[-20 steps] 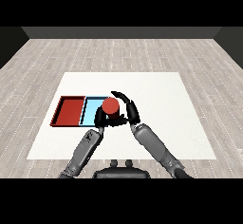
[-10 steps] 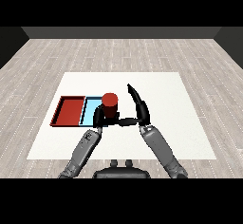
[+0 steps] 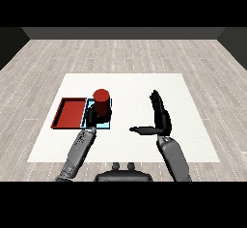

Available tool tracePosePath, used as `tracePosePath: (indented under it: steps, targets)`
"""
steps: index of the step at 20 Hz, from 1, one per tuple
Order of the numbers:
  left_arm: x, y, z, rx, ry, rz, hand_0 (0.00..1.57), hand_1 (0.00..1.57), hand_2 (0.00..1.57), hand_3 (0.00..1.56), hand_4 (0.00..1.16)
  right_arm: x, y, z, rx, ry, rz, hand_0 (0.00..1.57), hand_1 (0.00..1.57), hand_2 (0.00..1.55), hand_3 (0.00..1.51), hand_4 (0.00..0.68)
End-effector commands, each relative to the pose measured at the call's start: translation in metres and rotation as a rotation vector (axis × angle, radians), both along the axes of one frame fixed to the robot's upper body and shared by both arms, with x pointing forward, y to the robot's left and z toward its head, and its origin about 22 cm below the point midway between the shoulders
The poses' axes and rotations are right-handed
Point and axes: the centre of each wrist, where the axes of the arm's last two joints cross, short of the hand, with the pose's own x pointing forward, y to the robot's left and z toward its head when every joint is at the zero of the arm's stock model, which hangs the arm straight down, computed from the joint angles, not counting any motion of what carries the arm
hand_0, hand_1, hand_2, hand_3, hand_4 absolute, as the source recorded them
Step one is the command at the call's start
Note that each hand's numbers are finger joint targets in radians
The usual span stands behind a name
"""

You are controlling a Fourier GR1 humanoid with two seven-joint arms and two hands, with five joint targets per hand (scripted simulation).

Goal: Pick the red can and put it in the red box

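Red can (image 3: 101,100) looks rigid, light and probably slick-sided, so left hand (image 3: 95,116) curling round its lower body suits, right hand (image 3: 159,117) spread wide.

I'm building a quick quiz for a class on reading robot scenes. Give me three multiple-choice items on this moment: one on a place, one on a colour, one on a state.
1. Where is the red can?
A. over the light blue tray
B. in the red tray
C. beside the right hand

2. Which tray lies farther left in the view?
A. light blue
B. red
C. white

3. How is the right hand?
A. curled round the can
B. open, holding nothing
C. resting in a tray

Answers: 1 A, the left hand holds it there; 2 B, red is outermost; 3 B, fingers straight, apart from the can.
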Motion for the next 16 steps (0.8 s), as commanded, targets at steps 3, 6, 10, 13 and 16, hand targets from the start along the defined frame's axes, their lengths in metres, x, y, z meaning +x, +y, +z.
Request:
tracePosePath:
  steps: [3,6,10,13,16]
  targets:
    - [0.018,0.063,0.010,0.070,0.039,0.133,1.57,1.57,1.57,1.50,1.13,-0.026,-0.053,-0.026,0.025,0.041,-0.125,0.00,0.00,0.00,0.00,0.000]
    - [0.017,0.124,0.011,0.106,0.071,0.231,1.57,1.57,1.57,1.52,1.13,-0.029,-0.080,-0.030,0.050,0.058,-0.199,0.00,0.00,0.00,0.00,0.000]
    - [0.022,0.164,-0.015,0.195,0.163,0.345,1.57,1.57,1.57,1.51,1.13,-0.039,-0.115,-0.048,0.060,0.103,-0.297,0.00,0.00,0.00,0.00,0.000]
    - [0.025,0.191,-0.033,0.237,0.228,0.388,1.57,1.57,1.57,1.50,1.10,-0.029,-0.109,-0.059,0.040,0.185,-0.304,0.00,0.00,0.00,0.00,0.000]
    - [0.031,0.219,-0.041,0.271,0.306,0.448,1.57,1.57,1.57,1.50,1.06,-0.032,-0.120,-0.067,0.008,0.189,-0.332,0.00,0.00,0.00,0.00,0.000]
